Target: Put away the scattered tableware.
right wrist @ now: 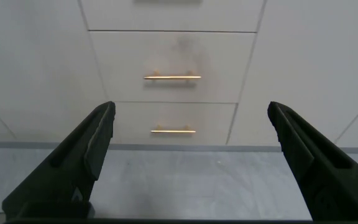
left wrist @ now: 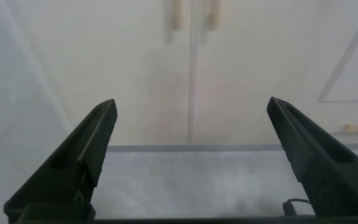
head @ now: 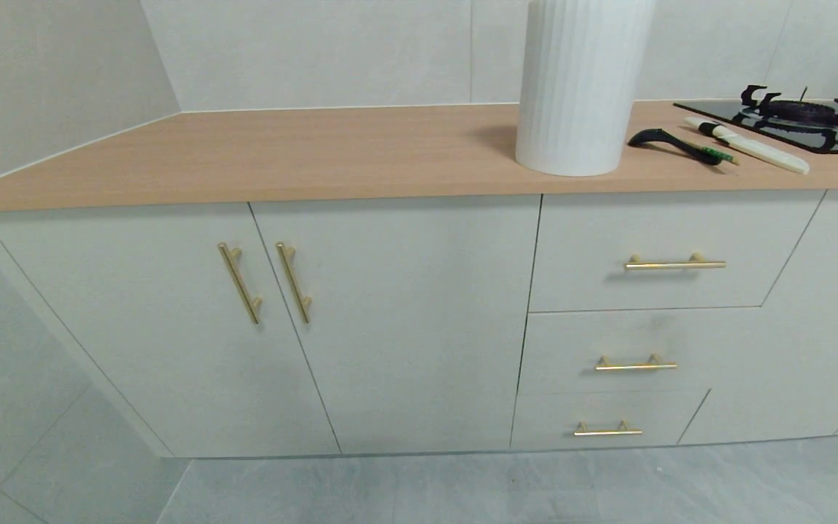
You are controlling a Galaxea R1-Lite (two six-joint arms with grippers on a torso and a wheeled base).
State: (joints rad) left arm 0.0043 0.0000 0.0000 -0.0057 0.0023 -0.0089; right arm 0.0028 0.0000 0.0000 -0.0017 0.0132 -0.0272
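Left wrist view: the left claw [left wrist: 191, 102] is spread wide, its two dark fingers [left wrist: 82, 155] well apart, with grey floor [left wrist: 191, 180] showing in the gap. Beyond it stand the pale cabinet doors [left wrist: 135, 68]. Their two door handles [left wrist: 176, 15] are blurred and cut off by the picture's edge.

In the right wrist view the right claw [right wrist: 191, 106] is likewise wide open over the floor, facing the drawers [right wrist: 173, 62]. Two gold drawer handles [right wrist: 172, 77] are plain to see; a third drawer above is cut off.

In the head view the tableware lies on the wooden table [head: 281, 153], towards its right end. A black ladle [head: 670, 143] lies just beside a tall white ribbed container [head: 575, 87], whose top is cut off. A thin green-handled piece [head: 717, 154] touches the ladle's handle end; it is too small to tell what it is. A white knife [head: 750, 145] lies just beyond, its handle end at the edge of the black hob [head: 804, 120], which runs out of the picture on the right.
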